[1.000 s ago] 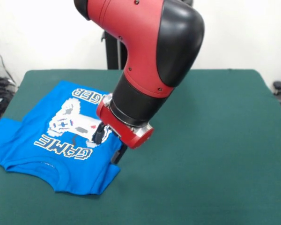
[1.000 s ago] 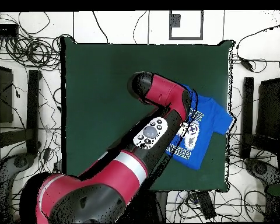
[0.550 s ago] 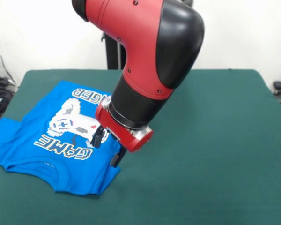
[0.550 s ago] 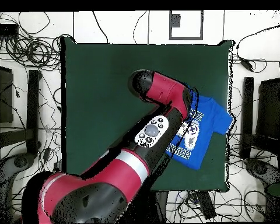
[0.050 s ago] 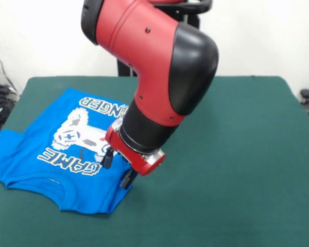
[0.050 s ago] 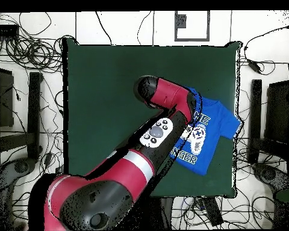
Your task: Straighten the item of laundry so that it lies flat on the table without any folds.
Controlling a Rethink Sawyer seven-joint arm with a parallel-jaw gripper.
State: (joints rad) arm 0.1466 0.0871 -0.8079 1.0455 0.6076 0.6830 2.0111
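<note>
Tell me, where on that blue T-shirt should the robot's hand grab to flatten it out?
Probably the doubled-over sleeve at the T-shirt's right edge in the front view, coming straight down from above. The cloth looks folded under there, so pinching that edge and pulling outward over the bare table should open it. The open hand hangs just over that side.

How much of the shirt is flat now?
Most of the blue shirt lies flat, print up. In hand: the gripper hovers open at the shirt's right edge. Left: the sleeve by the fingers looks folded under, and the other sleeve hangs off the table.
</note>
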